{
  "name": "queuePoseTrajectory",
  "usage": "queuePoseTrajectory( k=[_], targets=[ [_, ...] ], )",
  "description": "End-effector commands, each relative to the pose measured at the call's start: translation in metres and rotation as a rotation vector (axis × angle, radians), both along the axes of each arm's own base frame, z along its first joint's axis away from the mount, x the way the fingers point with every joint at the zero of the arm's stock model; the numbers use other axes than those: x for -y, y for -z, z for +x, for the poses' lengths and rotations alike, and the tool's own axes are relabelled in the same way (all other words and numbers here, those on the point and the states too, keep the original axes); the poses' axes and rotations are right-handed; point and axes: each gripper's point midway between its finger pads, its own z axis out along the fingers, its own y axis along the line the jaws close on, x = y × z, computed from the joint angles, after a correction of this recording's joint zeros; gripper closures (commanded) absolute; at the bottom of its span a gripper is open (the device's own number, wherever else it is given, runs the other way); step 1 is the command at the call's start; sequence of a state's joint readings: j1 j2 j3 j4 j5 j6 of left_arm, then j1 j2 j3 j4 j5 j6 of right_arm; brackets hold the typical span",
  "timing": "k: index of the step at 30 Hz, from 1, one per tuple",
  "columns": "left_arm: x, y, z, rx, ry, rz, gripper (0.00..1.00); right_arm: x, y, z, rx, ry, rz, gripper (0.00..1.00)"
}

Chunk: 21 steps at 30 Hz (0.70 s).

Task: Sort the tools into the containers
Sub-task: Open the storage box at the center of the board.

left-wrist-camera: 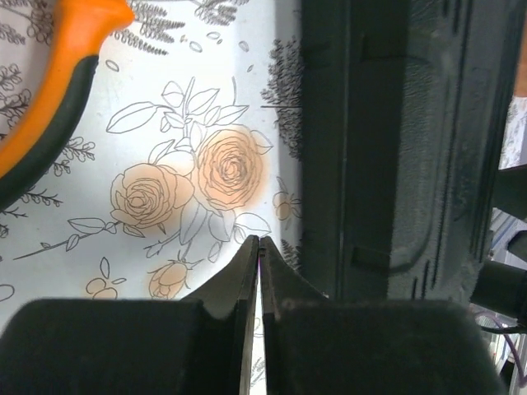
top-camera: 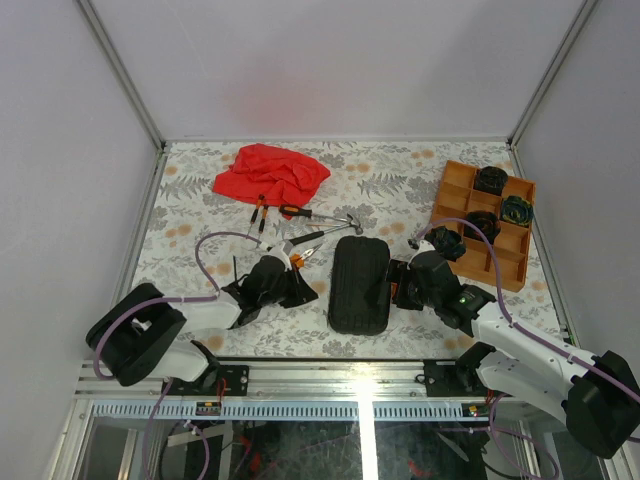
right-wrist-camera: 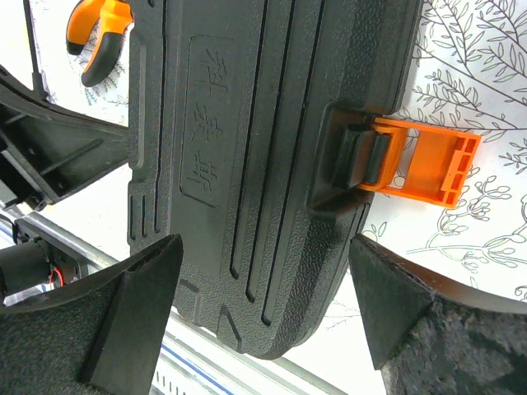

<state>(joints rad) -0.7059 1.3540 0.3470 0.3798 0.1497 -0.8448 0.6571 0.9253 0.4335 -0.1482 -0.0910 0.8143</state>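
The left gripper (left-wrist-camera: 259, 243) is clenched on nothing, low over the surface (top-camera: 400, 170) just left of the closed black case (top-camera: 360, 283), with the orange pliers (top-camera: 306, 251) beyond it. The right gripper (right-wrist-camera: 263, 267) is released, its jaws wide at the case's right side by the orange latch (right-wrist-camera: 420, 164). Coiled bundles (top-camera: 490, 180) sit in the orange tray (top-camera: 455, 190) at far right.

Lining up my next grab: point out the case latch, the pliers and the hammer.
case latch (right-wrist-camera: 420, 160): right wrist view, on the orange flap.
pliers (left-wrist-camera: 58, 74): left wrist view, on the orange handle.
hammer (top-camera: 325, 217): top external view, on the shaft.
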Motion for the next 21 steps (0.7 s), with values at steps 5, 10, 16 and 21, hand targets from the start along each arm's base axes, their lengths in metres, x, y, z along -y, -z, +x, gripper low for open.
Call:
queuePoseTrajectory(
  k=[5, 10, 16, 21],
  targets=[
    [0.028, 0.002, 0.003, 0.0, 0.068, -0.068, 1.0, -0.002, -0.008, 0.007, 0.044, -0.002, 0.014, 0.11],
    [0.039, 0.012, -0.005, -0.025, 0.097, -0.063, 1.0, -0.006, -0.015, 0.008, 0.062, -0.031, 0.022, 0.11],
    [0.042, 0.017, -0.009, -0.041, 0.105, -0.065, 1.0, -0.017, -0.028, 0.007, 0.086, -0.087, 0.072, 0.11],
    [0.044, 0.015, -0.007, -0.035, 0.109, -0.064, 1.0, -0.024, -0.037, 0.006, 0.096, -0.119, 0.101, 0.12]
  ],
)
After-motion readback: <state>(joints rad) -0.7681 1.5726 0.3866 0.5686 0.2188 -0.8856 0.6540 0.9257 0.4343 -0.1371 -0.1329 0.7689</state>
